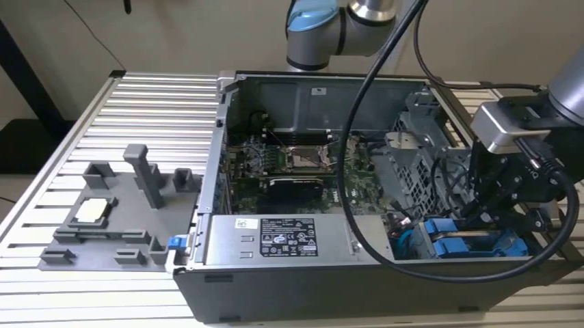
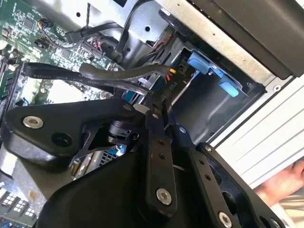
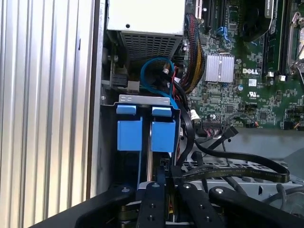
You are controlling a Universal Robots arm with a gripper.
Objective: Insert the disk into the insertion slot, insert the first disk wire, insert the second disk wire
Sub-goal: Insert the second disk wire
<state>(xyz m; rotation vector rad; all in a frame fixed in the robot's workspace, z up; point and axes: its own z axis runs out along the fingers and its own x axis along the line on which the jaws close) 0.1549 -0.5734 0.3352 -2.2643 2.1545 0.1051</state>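
The gripper (image 3: 164, 190) sits low in the corner of the open computer case (image 1: 301, 287), its black fingers (image 3: 154, 199) drawn close together over what looks like a dark cable connector; whether they truly pinch it cannot be told. Just beyond the fingertips, the disk (image 3: 161, 135) stands edge-up in the insertion slot (image 3: 142, 99), its bright blue carrier seated between the grey sheet-metal walls, with a second blue carrier (image 3: 129, 133) right beside it. So the judgement is that the disk step is done and a wire step is in hand. That step calls for a small, squarely aligned push onto the port at the disk's edge, since the flat black cable (image 3: 237, 171) crosses close by. Only the blue frame and a sliver of metal show; the label is hidden. Further off, a blue looped cable (image 3: 154, 71) curls under the power supply (image 3: 145, 16), and the motherboard (image 3: 237, 90) spreads out behind.
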